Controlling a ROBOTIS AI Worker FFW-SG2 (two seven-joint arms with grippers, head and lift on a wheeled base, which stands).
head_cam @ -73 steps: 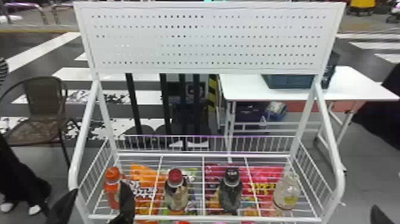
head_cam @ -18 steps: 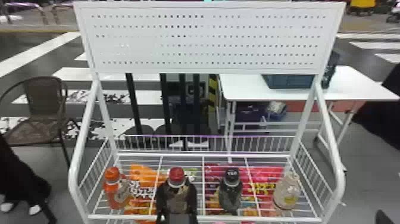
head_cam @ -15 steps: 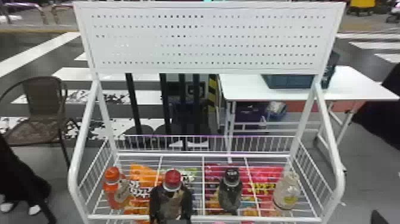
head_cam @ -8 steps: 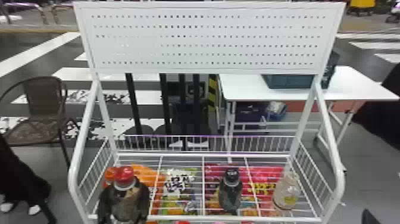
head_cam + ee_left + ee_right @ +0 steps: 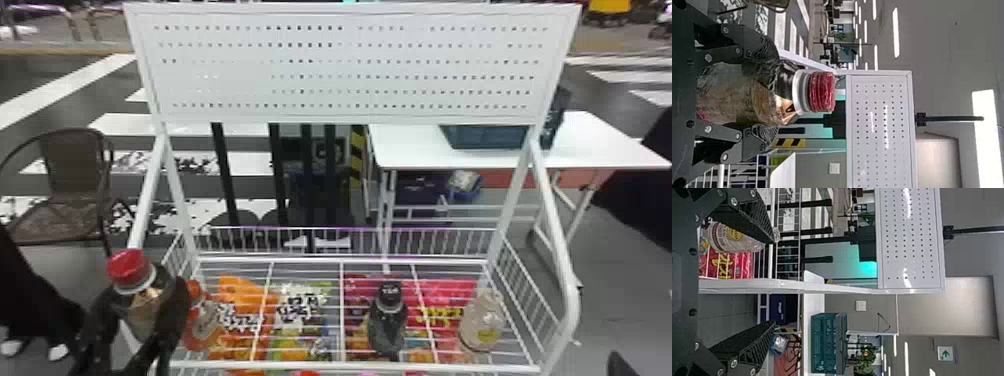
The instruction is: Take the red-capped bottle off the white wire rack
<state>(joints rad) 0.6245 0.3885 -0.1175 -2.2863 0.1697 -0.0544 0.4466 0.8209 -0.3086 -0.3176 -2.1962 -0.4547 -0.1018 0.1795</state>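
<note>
My left gripper [image 5: 137,320] is at the lower left in the head view, shut on the red-capped bottle [image 5: 142,300], which stands about upright over the rack's left side. In the left wrist view the bottle [image 5: 766,94] lies between both fingers of the gripper [image 5: 766,94], its red cap beyond the tips. The white wire rack [image 5: 342,366] has its shelf below and to the right of the bottle. My right gripper [image 5: 620,364] shows at the head view's lower right corner; in the right wrist view the gripper [image 5: 773,282] is open with wide-apart fingers, outside the rack's right side.
An orange-capped bottle [image 5: 200,320] stands right beside my left gripper. A black-capped bottle [image 5: 387,320] and a pale bottle [image 5: 481,320] stand farther right, above colourful bags [image 5: 245,320]. A white perforated panel [image 5: 345,65] rises at the back; a chair [image 5: 75,175] stands left.
The left gripper has closed on the red-capped bottle, lifted it from its spot between the other bottles, and carried it left and nearer the camera. The right gripper's tip has shifted slightly.
</note>
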